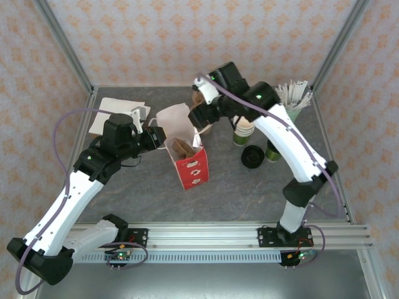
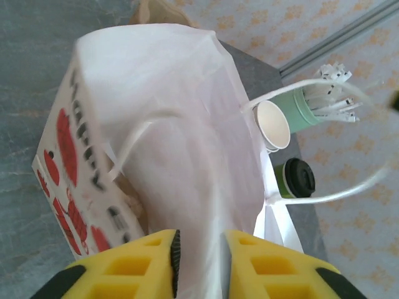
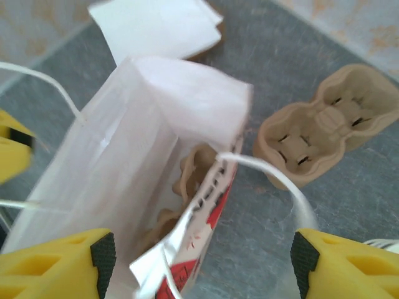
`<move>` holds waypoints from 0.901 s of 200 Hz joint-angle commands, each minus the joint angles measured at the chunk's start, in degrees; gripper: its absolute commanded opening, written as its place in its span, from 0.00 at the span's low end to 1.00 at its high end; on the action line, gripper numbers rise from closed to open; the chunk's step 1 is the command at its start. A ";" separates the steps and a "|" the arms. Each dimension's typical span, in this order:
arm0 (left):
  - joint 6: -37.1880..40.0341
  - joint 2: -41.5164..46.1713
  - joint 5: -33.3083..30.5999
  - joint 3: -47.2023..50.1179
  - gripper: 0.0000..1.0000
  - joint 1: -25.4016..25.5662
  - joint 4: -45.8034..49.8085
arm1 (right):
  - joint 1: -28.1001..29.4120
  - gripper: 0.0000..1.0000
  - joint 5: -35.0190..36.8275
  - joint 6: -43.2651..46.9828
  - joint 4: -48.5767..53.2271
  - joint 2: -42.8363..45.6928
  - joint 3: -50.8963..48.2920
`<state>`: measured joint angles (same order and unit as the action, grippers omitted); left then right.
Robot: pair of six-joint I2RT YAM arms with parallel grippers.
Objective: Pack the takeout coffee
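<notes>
Overhead view from behind, looking down, both wrist views close, apparently sharing the paper bag (image 2: 174,124)

Lab booth: aluminium frame (image 1: 65,43), patterned walls (image 1: 187,37)

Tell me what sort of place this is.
Probably a robot test bench staged as a takeout counter: paper bag, lidded cup and cup carrier on a table inside a metal frame.

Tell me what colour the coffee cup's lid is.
Black lid on a dark green cup; left wrist view shows it best.
</notes>
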<state>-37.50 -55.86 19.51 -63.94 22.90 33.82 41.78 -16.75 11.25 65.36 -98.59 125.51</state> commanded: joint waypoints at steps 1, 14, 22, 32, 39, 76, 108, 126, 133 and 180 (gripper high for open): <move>0.58 1.00 -1.13 -0.08 0.33 0.29 2.28 | -0.30 0.75 1.72 -10.25 -6.16 6.71 -4.52; 0.95 0.93 -1.23 -1.15 0.43 0.23 3.24 | -0.30 0.75 2.12 -12.43 -9.73 10.49 -8.30; 1.44 0.84 -1.84 -2.29 0.52 0.21 4.60 | -0.30 0.74 2.74 -13.23 -11.44 12.41 -10.43; 2.18 0.62 -3.09 -3.91 0.62 0.22 6.81 | -0.29 0.74 3.85 -13.72 -12.50 14.25 -12.46; 2.71 0.37 -4.13 -5.17 0.67 0.21 8.67 | -0.27 0.74 4.93 -14.01 -12.58 15.20 -13.36; 5.02 -1.35 -6.57 -11.83 0.86 0.01 16.65 | -0.30 0.74 8.68 -13.75 -10.65 17.10 -14.80; 4.95 -2.18 -5.45 -15.00 1.00 -0.60 16.96 | -0.30 0.75 9.70 -13.43 -10.00 17.39 -15.80; 5.71 -3.63 -4.34 -17.46 1.00 -1.64 17.51 | -0.30 0.75 10.23 -13.35 -9.27 17.63 -16.61; 6.08 -4.32 -3.85 -18.49 1.00 -2.13 17.95 | -0.30 0.75 10.64 -13.38 -8.85 17.64 -16.83; 12.71 -10.02 -4.90 -28.98 1.00 -6.68 24.79 | -0.30 0.75 11.77 -13.40 -7.18 19.13 -18.36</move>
<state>-29.98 -63.77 15.49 -86.87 18.52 52.84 41.78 -7.09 -1.48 56.62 -81.91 108.07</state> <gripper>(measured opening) 0.997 0.752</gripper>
